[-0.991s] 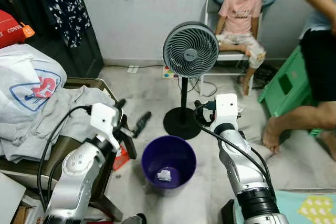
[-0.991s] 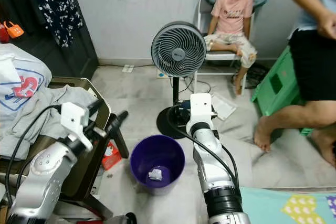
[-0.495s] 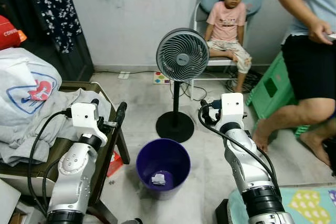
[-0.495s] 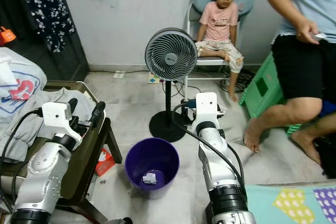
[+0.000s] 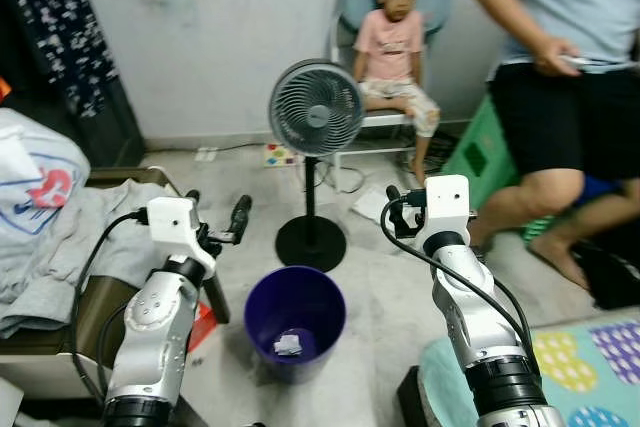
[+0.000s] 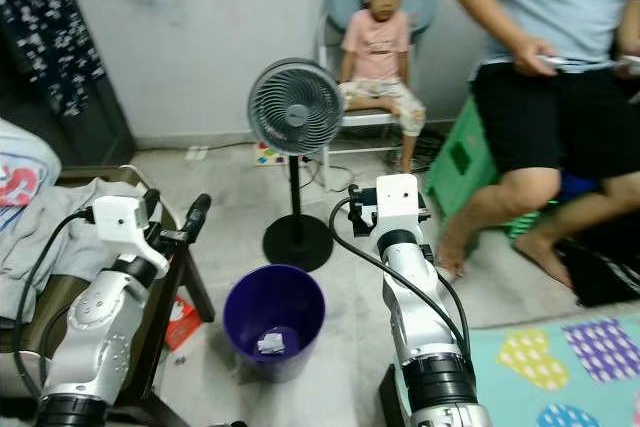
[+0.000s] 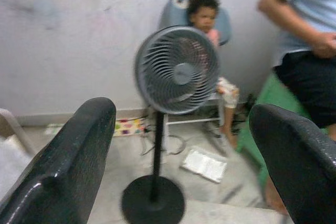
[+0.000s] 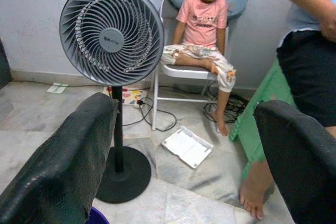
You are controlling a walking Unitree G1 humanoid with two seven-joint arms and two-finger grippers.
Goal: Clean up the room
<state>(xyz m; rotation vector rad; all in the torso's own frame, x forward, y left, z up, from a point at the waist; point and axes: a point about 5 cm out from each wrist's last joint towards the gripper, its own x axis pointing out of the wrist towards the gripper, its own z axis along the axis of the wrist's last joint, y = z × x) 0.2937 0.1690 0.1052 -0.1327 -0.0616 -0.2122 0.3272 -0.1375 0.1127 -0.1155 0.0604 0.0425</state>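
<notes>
Both claws are raised in front of the robot and hold nothing. On the left claw (image 5: 215, 219) the two black fingers (image 7: 68, 166) stand wide apart, and the right claw (image 8: 184, 166) also has its fingers spread, with open air between them.

Below and between the two arms a purple bin (image 5: 296, 319) stands on the floor. One crumpled piece of white paper (image 5: 288, 345) lies on its bottom. Just beside the bin, under the left arm, a small red packet (image 5: 201, 325) lies on the floor.

Behind the bin a grey fan (image 5: 316, 107) stands on a black pole with a round black base (image 5: 310, 243). A flat white book or pad (image 8: 187, 147) lies on the floor near this base.

At the robot's left a dark low desk (image 5: 95, 297) carries grey clothes (image 5: 70, 247) and a white bag (image 5: 35, 172) with a red and blue print.

By the far wall a child (image 5: 395, 42) in a pink shirt sits on a chair. At the right a person (image 5: 565, 87) in a light blue shirt and black shorts sits beside a green stool (image 5: 475, 152). A mat (image 5: 590, 362) with coloured shapes lies at the near right.
</notes>
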